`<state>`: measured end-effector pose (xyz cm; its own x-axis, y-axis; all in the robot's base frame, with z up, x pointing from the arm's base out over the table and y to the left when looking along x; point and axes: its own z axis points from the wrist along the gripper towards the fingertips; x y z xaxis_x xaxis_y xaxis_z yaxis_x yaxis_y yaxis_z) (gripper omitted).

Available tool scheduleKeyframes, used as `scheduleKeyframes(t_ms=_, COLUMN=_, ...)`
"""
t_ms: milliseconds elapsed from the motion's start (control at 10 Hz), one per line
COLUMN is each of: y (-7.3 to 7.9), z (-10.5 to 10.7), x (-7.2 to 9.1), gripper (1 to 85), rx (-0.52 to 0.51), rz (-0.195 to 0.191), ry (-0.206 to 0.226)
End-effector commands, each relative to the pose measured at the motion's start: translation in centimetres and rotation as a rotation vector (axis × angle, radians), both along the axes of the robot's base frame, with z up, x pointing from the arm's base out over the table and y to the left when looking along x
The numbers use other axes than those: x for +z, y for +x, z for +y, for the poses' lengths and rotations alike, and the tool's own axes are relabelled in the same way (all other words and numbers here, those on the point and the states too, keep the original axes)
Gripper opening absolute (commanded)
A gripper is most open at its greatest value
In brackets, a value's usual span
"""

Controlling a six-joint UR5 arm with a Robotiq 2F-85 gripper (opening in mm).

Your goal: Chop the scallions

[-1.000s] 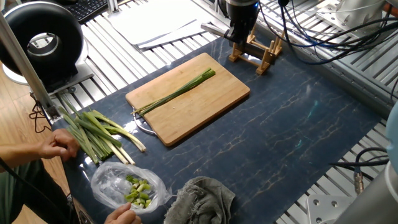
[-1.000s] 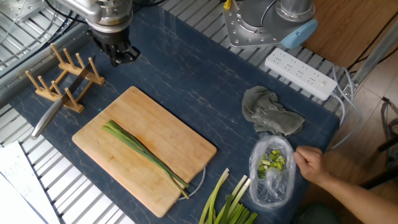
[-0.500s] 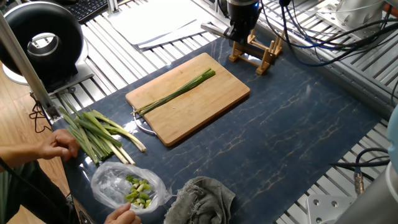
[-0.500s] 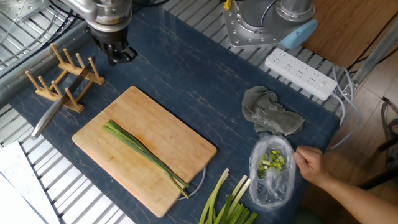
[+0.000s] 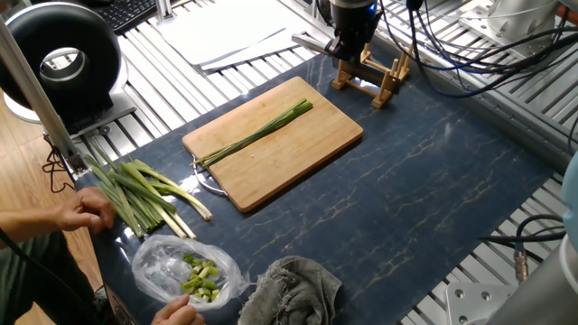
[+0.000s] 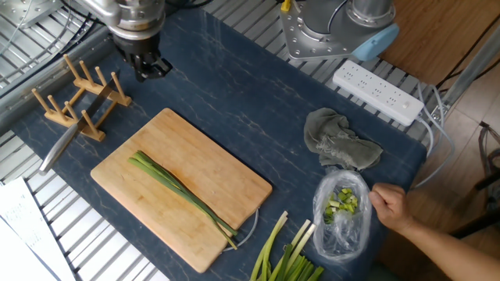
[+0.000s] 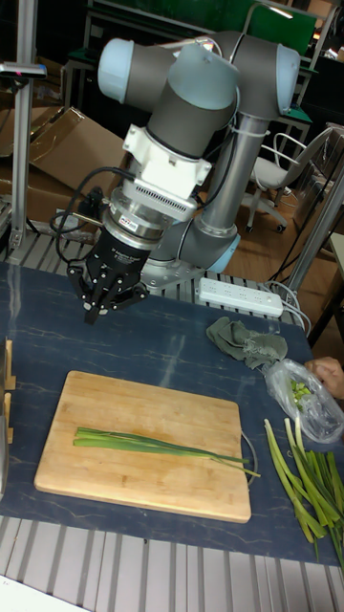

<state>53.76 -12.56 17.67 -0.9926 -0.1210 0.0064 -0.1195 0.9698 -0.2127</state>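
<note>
The scallions (image 5: 257,135) (image 6: 180,191) (image 7: 162,445) are a few slender green stalks lying whole along the wooden cutting board (image 5: 307,158) (image 6: 226,168) (image 7: 191,406). My gripper (image 5: 347,52) (image 6: 148,69) (image 7: 105,306) hangs above the dark mat beyond the board's far corner, well apart from the stalks. Its fingers are nearly closed with nothing between them. Right beside it, a knife (image 6: 66,139) (image 5: 312,41) rests in a wooden rack (image 5: 372,74) (image 6: 82,101).
A thicker bundle of stalks (image 5: 144,194) (image 6: 285,254) (image 7: 311,478) lies off the board near a person's hand (image 5: 90,209). A clear bag of chunks (image 5: 185,271) (image 6: 341,211), a grey cloth (image 5: 293,289) (image 6: 340,140) and a power strip (image 6: 379,92) are nearby.
The gripper has drifted slightly toward the knife rack. The scallions and board have not moved.
</note>
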Motion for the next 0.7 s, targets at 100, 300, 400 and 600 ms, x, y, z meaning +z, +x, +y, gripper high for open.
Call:
scheduleKeyframes(t_ms=100, y=4.3, z=-4.7, x=-2.0, gripper=34.3, rx=0.18, rz=-0.019, ry=-0.018)
scheduleKeyframes(t_ms=300, y=5.4, z=-6.0, x=-3.3, gripper=43.0, rx=0.21, rz=-0.025, ry=-0.029)
scheduleKeyframes(t_ms=400, y=5.9, z=-7.5, x=-4.0, gripper=43.0, rx=0.235, rz=-0.027, ry=-0.069)
scheduleKeyframes(t_ms=600, y=6.0, z=-9.1, x=-4.9, gripper=43.0, rx=0.254, rz=-0.019, ry=-0.112)
